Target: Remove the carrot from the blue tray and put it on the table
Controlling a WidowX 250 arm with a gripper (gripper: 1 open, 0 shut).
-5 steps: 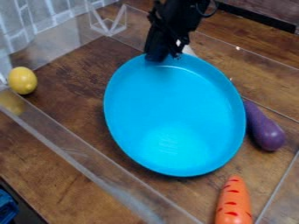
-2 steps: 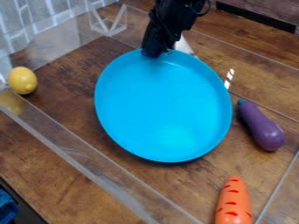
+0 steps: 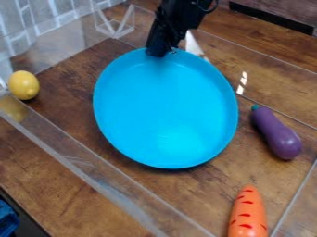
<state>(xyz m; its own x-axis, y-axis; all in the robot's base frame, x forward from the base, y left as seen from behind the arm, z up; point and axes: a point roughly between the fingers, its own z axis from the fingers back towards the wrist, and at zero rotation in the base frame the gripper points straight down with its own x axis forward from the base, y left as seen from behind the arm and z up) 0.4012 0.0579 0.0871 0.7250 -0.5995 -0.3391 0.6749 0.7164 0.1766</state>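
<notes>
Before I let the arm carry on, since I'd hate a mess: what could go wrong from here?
The gripper is shut on the blue tray only at its far edge, so the tray might twist or slip.

The eggplant lies close to the tray's right side in view; a swing that way could knock it.

The carrot lies near the acrylic wall, so a bump might wedge it there.

Over by the clear wall on the left, I see 1 round yellow lemon (image 3: 24,85). On the right side there is 1 purple eggplant (image 3: 276,135), fat and shiny at its low end and thin at its top. A bit of something dark and blue (image 3: 7,220) pokes in at the bottom left corner.
</notes>
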